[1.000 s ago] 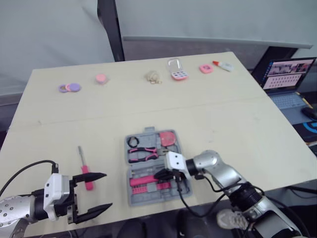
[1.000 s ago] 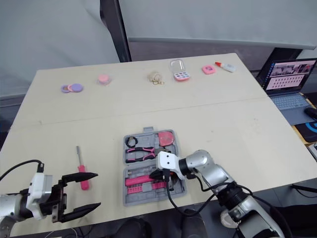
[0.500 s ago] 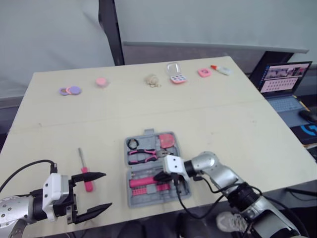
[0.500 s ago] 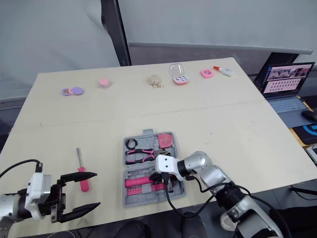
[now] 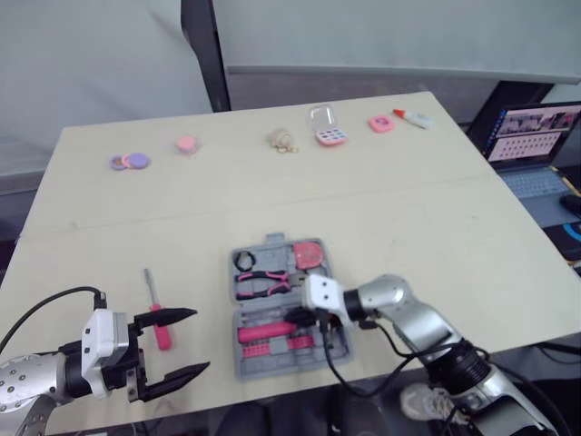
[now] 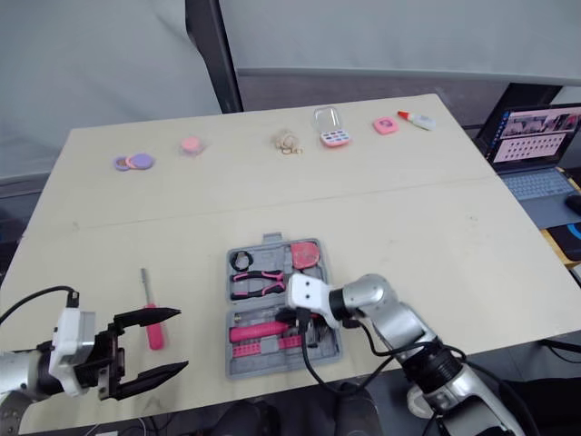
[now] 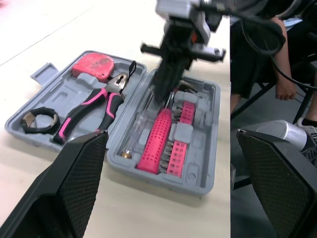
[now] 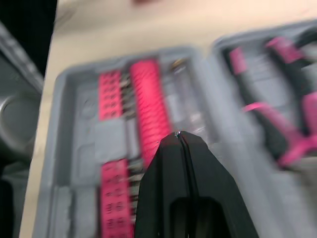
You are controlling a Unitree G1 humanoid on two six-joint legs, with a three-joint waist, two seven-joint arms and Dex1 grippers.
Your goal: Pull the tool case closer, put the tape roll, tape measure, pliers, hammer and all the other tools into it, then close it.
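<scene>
Hardly anything has been displaced over the last second. The whole scene has been shifted slightly by the head camera, while the right gripper has been kept low over the near half of the tool case. Its fingers are pressed together with nothing between them, just above the pink grip of the hammer. The hammer is therefore judged to be seated.

In the far half of the case the pliers, tape measure and tape roll are already bedded.

One screwdriver is left outside, to the left of the case and apart from it. Its long axis is laid roughly parallel to the case's left edge, with the shaft pointed away from the robot and the pink handle nearest it.

The left gripper is held with its fingers spread wide at that handle. One finger is seen across the handle, but contact cannot be told.

The hammer's grip is laid across the middle of the case's near half.
</scene>
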